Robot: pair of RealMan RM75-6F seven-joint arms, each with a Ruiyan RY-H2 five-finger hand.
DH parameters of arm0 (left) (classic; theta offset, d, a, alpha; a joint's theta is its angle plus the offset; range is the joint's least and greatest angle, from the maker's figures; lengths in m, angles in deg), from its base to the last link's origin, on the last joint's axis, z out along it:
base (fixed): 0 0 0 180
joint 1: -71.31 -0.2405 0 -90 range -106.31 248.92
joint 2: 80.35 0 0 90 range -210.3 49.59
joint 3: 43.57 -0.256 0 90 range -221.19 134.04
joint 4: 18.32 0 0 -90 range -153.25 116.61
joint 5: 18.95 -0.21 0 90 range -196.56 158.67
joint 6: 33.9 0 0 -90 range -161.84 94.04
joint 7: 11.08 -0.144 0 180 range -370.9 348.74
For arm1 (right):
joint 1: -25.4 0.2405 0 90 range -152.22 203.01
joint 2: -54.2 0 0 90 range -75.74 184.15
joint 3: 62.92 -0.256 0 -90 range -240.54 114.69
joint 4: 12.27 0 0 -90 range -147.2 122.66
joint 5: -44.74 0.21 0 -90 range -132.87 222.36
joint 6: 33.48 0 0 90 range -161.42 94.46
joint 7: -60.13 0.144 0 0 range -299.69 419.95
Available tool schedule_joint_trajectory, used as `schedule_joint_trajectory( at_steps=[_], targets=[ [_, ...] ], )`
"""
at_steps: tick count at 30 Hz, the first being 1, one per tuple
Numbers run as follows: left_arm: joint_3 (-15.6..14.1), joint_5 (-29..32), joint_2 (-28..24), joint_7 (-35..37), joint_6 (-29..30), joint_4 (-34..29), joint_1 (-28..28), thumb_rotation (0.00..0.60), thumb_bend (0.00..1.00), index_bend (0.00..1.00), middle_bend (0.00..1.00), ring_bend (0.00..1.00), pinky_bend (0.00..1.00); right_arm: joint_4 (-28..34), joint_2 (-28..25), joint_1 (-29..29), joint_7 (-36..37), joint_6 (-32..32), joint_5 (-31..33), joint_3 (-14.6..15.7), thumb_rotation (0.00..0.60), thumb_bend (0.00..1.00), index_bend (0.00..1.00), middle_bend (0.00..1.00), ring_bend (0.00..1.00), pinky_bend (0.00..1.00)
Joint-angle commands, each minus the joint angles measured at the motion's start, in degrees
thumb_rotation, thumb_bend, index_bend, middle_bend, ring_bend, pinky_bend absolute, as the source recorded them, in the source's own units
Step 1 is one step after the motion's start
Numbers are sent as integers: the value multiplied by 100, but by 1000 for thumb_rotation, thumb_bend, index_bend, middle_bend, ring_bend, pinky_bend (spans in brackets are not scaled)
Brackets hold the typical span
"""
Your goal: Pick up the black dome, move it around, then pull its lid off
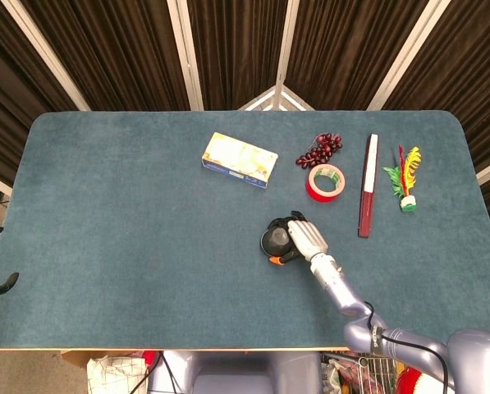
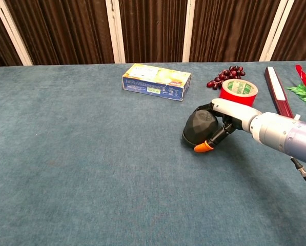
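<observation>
The black dome (image 1: 274, 240) (image 2: 198, 127) is near the middle of the blue table, slightly right of centre. My right hand (image 1: 304, 239) (image 2: 226, 121) grips it from the right side, fingers curled over its top and the orange-tipped thumb (image 2: 203, 147) against its front base. Whether the dome is tilted or just off the cloth I cannot tell. My left hand shows at the left edge of the head view.
A blue and yellow box (image 1: 239, 159) lies behind the dome. Dark grapes (image 1: 319, 149), a red tape roll (image 1: 325, 181), a dark red and white bar (image 1: 368, 185) and a feathered shuttlecock (image 1: 405, 176) lie to the right rear.
</observation>
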Motion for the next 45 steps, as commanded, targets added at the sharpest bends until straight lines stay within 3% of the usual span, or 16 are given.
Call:
schedule_joint_trajectory(
  at_steps=[1,15,22,30,34,38,42,45],
  targets=[
    [0,-16,-8,27,10,1,-2,600,307,198,0,0,88,100,-64,12,5,56,-56,-24,600,207,380,588,240,0],
    [5,-23,-18,97,-11,36,9,600,307,201,0,0,88,796,-529,61,-429,285,-95,-127,600,214,398,602,252,0],
    [19,-30,-56,185,-5,12,5,600,307,201,0,0,88,1393,-933,68,-499,388,107,-389,600,214,398,602,252,0],
    [-11,-90,-96,274,-29,-14,5,600,307,201,0,0,88,2298,-1631,-144,1248,115,421,-1120,600,234,409,602,252,0],
    [-19,-84,-93,262,-52,-19,14,600,307,202,0,0,88,2855,-2064,-473,3216,-236,414,-1674,600,234,416,602,252,0],
    [-24,-96,-89,244,-28,-34,6,600,307,201,0,0,88,3040,-2331,-760,4848,-514,38,-1992,600,234,416,602,252,0],
    [-34,-107,-82,218,-5,-47,-4,600,306,201,0,0,88,2924,-2455,-901,5846,-540,-604,-2010,600,235,431,607,262,0],
    [-39,-111,-74,190,1,-52,-5,600,307,202,0,0,88,2590,-2384,-900,5548,-149,-1075,-1803,600,247,452,612,269,0]
  ],
)
